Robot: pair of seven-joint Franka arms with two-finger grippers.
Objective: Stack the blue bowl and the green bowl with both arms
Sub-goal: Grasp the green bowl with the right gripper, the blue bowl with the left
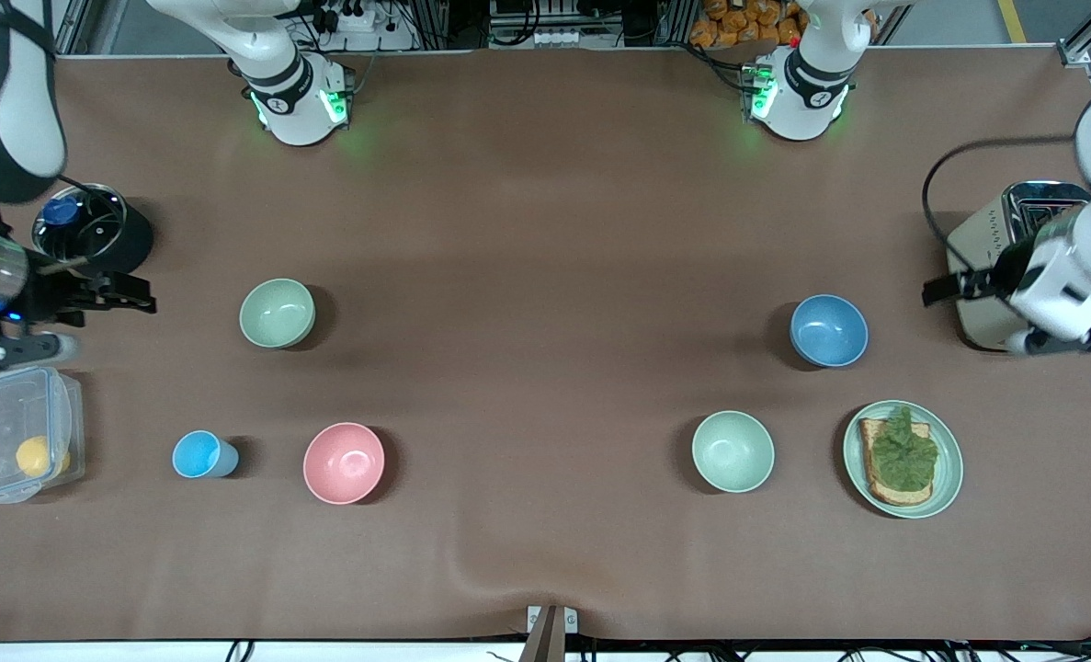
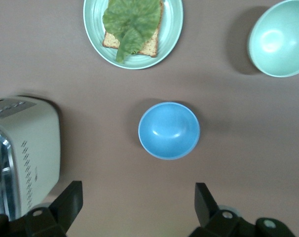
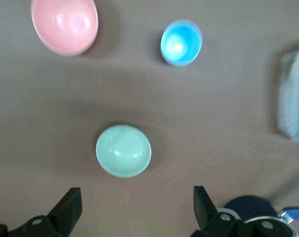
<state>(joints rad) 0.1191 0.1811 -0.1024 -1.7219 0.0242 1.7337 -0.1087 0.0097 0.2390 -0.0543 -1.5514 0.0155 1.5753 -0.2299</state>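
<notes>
Blue bowl (image 1: 829,330): sitting upright and empty on the brown table (image 1: 545,230), beside the toaster (image 1: 995,267), toward the left arm's end.
Green bowl (image 1: 277,313): the duller sage one, sitting upright and well apart from the blue bowl, toward the right arm's end, near the black pot (image 1: 95,230).
Pale mint bowl (image 1: 733,450): lying nearer the front camera than the blue bowl, beside the plate with toast (image 1: 903,459); not the target.
Pink bowl (image 1: 344,462) and small blue cup (image 1: 201,455): sitting nearer the camera than the green bowl.
Left gripper (image 2: 138,207): hovering over the table beside the toaster, fingers spread wide, holding nothing, blue bowl showing ahead of it in the left wrist view.
Right gripper (image 3: 137,207): hovering near the black pot, fingers spread wide, holding nothing, green bowl (image 3: 123,150) lying ahead of it.
Handling: both bowls are looking like light, stiff matte plastic; probably sliding if nudged. Best hold is likely pinching the rim wall, one finger inside, one outside.
Progress: judging not started, no bowl gripped yet.
</notes>
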